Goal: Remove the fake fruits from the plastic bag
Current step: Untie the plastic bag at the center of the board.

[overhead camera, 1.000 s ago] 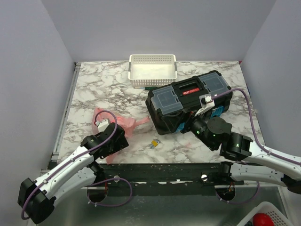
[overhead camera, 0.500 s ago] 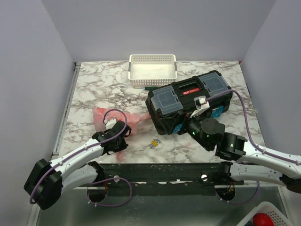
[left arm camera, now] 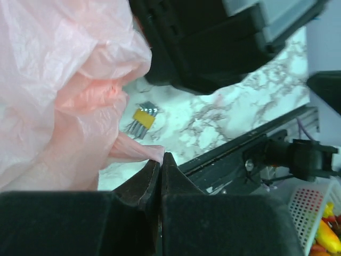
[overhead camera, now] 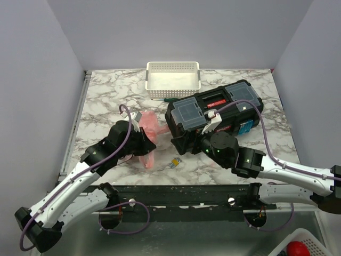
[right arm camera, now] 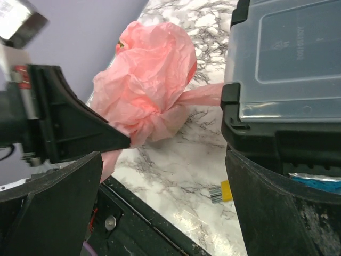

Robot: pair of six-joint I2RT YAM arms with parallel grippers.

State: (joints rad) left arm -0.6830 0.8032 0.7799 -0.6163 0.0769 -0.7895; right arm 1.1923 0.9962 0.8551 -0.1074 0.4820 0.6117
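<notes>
None of the fake fruits lies out on the desk. The plastic bag sits bunched left of centre, its contents hidden. The left claw is clamped on its edge and the right claw gapes apart, so the emptying seems barely begun.

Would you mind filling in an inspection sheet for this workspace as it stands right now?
Surface: marble-pattern table, no damage seen.
Job's things: pink plastic bag bunched up, one fold pinched by the left gripper; fake fruits seen in the white bin, more possibly hidden inside the bag.
Clutter: black toolbox beside the bag; white basket at the far edge; yellow clip lying on the table near the front.
Grippers: left gripper shut on the bag; right gripper open, empty, facing the bag.
Cables: purple cable along each arm; no snag seen.
Surroundings: plain lilac walls; a white bin with a red item at bottom right.
</notes>
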